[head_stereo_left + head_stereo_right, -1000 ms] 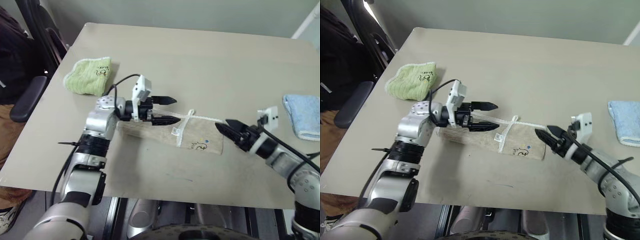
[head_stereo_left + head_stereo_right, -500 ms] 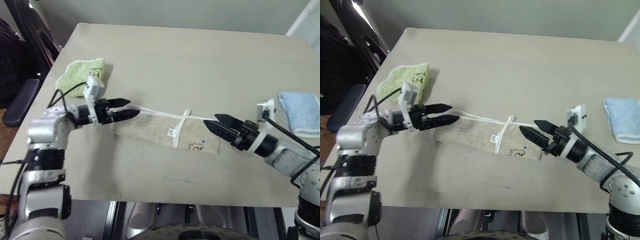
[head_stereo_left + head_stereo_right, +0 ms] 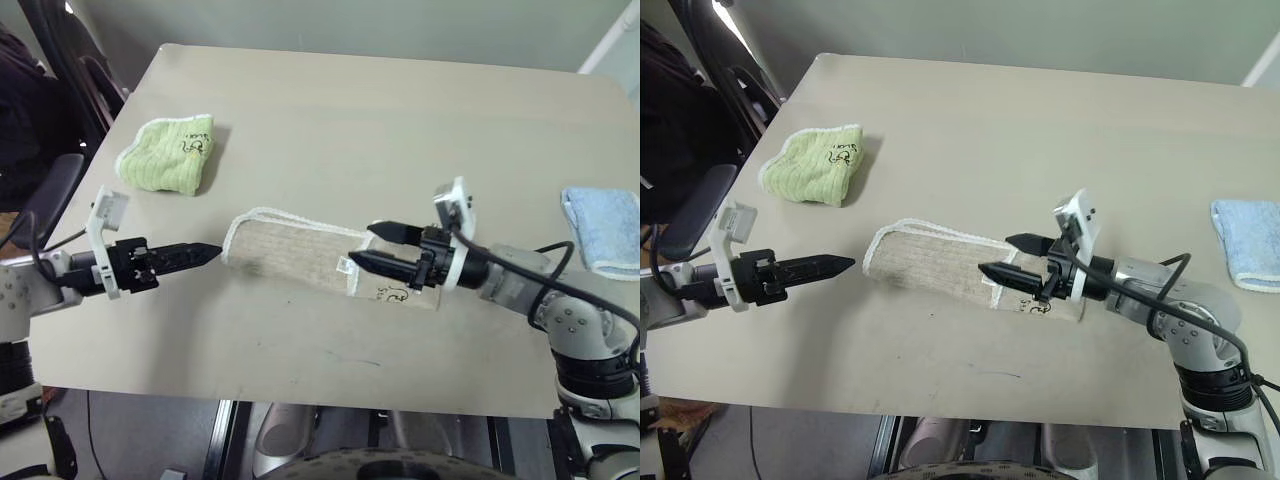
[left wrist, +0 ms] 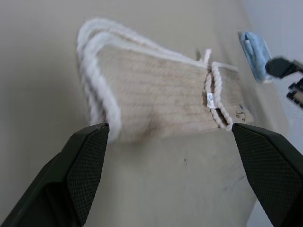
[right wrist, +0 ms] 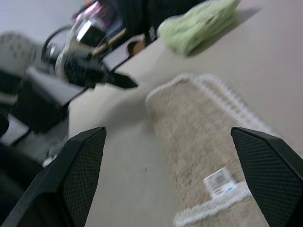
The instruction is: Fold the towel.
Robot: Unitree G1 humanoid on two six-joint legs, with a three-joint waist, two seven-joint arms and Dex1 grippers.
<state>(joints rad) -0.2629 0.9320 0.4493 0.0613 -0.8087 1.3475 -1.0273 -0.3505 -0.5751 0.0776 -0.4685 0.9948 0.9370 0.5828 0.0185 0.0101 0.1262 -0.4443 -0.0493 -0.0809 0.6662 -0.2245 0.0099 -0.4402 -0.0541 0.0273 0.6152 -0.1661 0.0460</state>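
The beige towel point(image 3: 295, 255) lies folded into a long strip at the table's middle, with white edging around its left end and a small logo near its right end. My left gripper point(image 3: 205, 252) hovers just off the towel's left end, pointing at it, and holds nothing. Seen along its fingers point(image 4: 87, 156), the jaws stand wide apart with the towel point(image 4: 156, 106) ahead. My right gripper point(image 3: 362, 243) points left over the towel's right part, open and empty, one fingertip above the cloth and one at its near edge.
A lime-green towel point(image 3: 165, 153) lies at the back left of the table point(image 3: 400, 110). At the right edge is a light-blue towel point(image 3: 600, 230). A dark chair point(image 3: 45, 195) stands beside the table's left side. The table's front edge lies a wide stretch of tabletop away from both grippers.
My left gripper has drawn back to the left, off the towel's left end. My right gripper has moved left, from beyond the towel's right end to over its right part.
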